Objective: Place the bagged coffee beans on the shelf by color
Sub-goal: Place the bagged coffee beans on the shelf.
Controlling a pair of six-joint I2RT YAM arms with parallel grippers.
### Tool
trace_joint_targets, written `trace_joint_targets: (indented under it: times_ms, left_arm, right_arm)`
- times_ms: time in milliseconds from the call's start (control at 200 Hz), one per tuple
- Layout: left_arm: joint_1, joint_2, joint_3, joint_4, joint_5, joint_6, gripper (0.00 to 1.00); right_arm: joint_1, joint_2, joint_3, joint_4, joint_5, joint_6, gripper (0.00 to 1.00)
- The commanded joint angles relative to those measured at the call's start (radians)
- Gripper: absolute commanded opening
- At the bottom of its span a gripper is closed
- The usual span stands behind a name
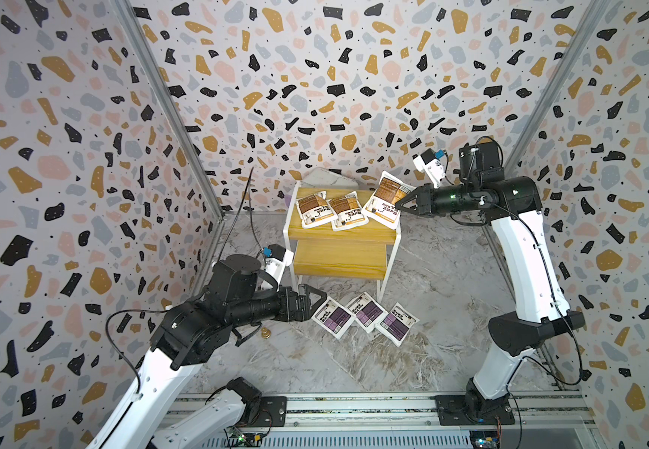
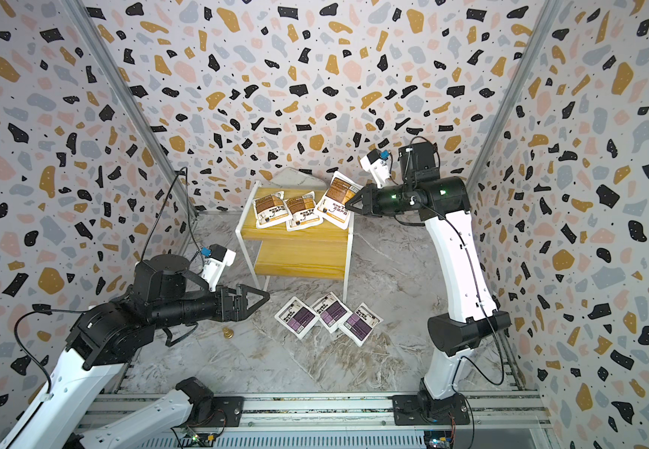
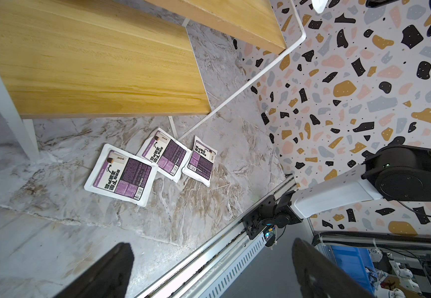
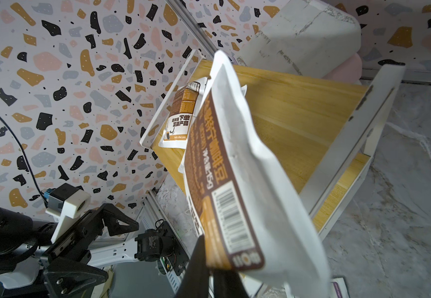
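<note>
Nearest, three purple pouches lie flat on the marble floor just before the shelf, edges touching, so one pinch may drag two. The left gripper hangs well above the floor, tilted downward, fingers spread wide, empty. Farther back, two brown pouches sit on the upper board and the lower board is bare. The right gripper, forearm level, pinches the third brown pouch by one edge, tilted over the board's end; released here, it likely slips off.
</note>
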Motion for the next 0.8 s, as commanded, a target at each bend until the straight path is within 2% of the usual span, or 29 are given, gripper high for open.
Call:
trace_joint_targets:
  times_ms: [0, 340, 621, 796]
  left_arm:
    - [0.009, 0.004, 0.02, 0.013, 0.025, 0.022, 1.0]
    - [0.021, 0.0, 0.015, 0.002, 0.03, 0.031, 1.0]
    - [0.034, 0.006, 0.005, 0.012, 0.043, 0.033, 1.0]
    - [0.042, 0.007, -0.006, 0.022, 0.056, 0.03, 1.0]
  right_arm:
    - [0.006, 0.008, 0.016, -0.021, 0.0, -0.025, 0.09]
    - [0.006, 0.035, 0.022, -0.034, 0.027, -0.037, 0.13]
    - [0.007, 0.051, 0.03, -0.034, 0.028, -0.035, 0.26]
    - [0.006, 0.059, 0.042, -0.033, 0.042, -0.031, 0.41]
